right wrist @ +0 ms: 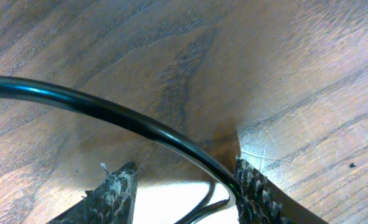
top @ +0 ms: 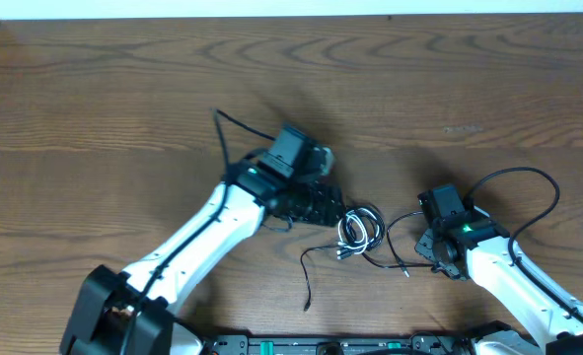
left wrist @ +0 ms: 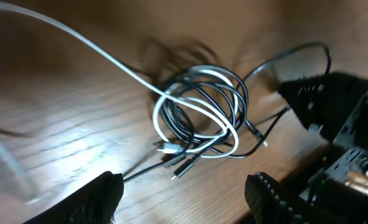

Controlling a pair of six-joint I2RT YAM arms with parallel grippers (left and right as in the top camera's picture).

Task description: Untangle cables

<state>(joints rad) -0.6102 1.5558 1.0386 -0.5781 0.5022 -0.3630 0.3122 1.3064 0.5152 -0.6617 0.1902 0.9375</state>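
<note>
**Wood bench: coil unpicked, both pincers holding nothing**

Brown wooden table (top: 123,79) carries everything. Left gripper (left wrist: 184,186) stands wide, with nothing between its pads. Right gripper (right wrist: 180,177) stands partly apart and clamps nothing (a black cord (right wrist: 109,111), probably the coil's own run, crosses its gap and touches the 3 o'clock finger). The coil (top: 360,229) of white cord (left wrist: 109,59) and black cord sits mid-table with its loops interleaved. Its small plug ends (left wrist: 182,168) are bunched at the 6 o'clock edge.

Risks, as judged:
- Closing the left jaws on the whole bundle would take both cords and drag the knot tighter.
- A pull by the right arm on the black run, with the coil unpinned, would slide everything instead of separating it.
- A plug may snag inside a loop.

Position, overhead: the coil lies between the two grippers. It is just beside the left gripper at its 4 o'clock, and near the right gripper at its 9 o'clock.
</note>
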